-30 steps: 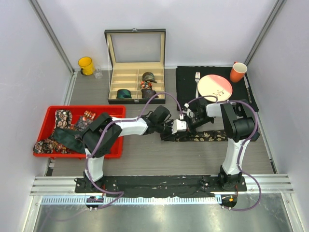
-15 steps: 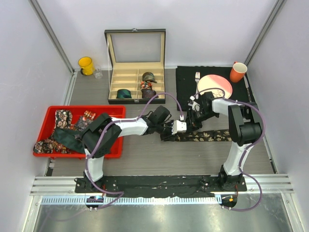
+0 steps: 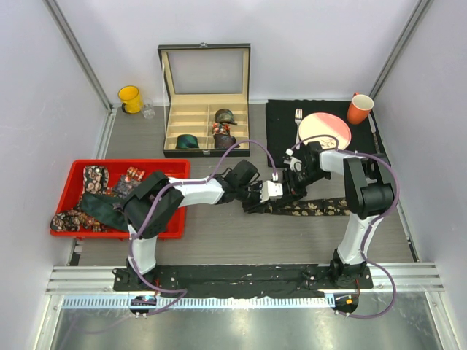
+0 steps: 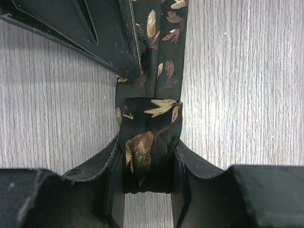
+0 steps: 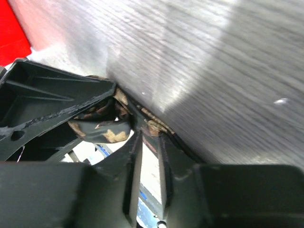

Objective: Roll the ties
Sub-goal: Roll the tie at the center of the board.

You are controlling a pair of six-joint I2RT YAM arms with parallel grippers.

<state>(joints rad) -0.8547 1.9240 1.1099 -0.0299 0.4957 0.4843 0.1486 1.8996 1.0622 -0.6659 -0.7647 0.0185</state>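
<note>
While the left end effector (image 4: 147, 148) clamps the tie's (image 4: 162, 69) coiled end, the right end effector is slightly open.

Left arm (image 3: 197, 191) and right arm (image 3: 333, 160) meet tip to tip, left jaws clamping the tie (image 4: 147, 140), right jaws slightly parted.

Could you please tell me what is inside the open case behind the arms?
The case holds four coils: a green tie on the left, three other ties in the right column. The lining around them is bare.
</note>
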